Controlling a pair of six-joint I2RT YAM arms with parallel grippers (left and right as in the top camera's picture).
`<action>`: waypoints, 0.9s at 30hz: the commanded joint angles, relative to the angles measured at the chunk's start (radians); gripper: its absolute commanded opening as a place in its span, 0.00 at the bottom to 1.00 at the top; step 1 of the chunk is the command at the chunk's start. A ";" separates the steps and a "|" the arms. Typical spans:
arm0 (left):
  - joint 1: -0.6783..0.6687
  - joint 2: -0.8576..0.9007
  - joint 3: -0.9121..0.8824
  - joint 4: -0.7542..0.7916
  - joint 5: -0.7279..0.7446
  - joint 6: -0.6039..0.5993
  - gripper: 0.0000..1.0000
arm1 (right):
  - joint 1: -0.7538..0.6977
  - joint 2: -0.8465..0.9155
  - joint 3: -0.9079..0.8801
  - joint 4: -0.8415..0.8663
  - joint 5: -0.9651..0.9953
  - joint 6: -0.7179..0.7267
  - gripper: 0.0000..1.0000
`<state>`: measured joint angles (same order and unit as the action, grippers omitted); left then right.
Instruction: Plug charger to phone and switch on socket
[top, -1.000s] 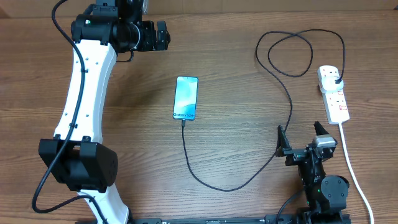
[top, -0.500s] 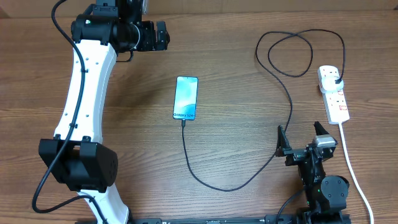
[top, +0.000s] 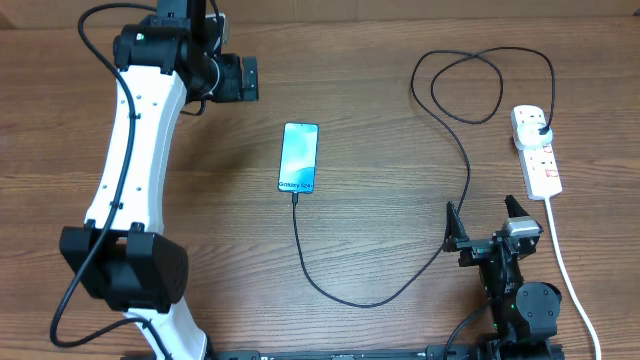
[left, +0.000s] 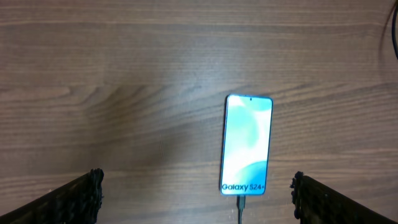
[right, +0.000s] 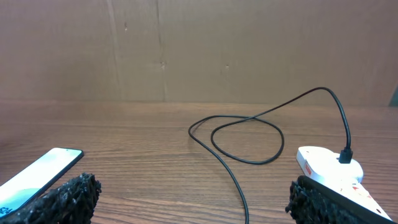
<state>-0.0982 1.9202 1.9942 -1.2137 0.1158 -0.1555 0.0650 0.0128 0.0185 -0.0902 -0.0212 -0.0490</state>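
Overhead, I see the thin black charger (top: 296, 232) already seated in the short edge of the slim, glossy phone (top: 300, 158), mid-way across the wood table (top: 380, 60). Its plug sits in the white plastic socket (top: 536, 150) at the right, so I judge only the switch remains. Left wrist: the left gripper (left: 196, 186) hangs spread and empty over the teal screen. Right wrist: the right gripper (right: 193, 193) is apart too, its rough black pads (right: 65, 199) framing the looped cable.
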 joint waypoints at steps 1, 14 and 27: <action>-0.001 -0.105 -0.065 -0.003 -0.006 -0.018 1.00 | -0.006 -0.010 -0.010 0.005 0.008 -0.005 1.00; 0.000 -0.467 -0.545 0.020 -0.049 -0.062 1.00 | -0.006 -0.010 -0.010 0.006 0.008 -0.005 1.00; 0.000 -0.900 -0.921 0.196 -0.048 -0.001 1.00 | -0.006 -0.010 -0.010 0.005 0.008 -0.005 1.00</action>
<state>-0.0982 1.1328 1.1675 -1.0653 0.0772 -0.1841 0.0654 0.0128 0.0185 -0.0898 -0.0196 -0.0494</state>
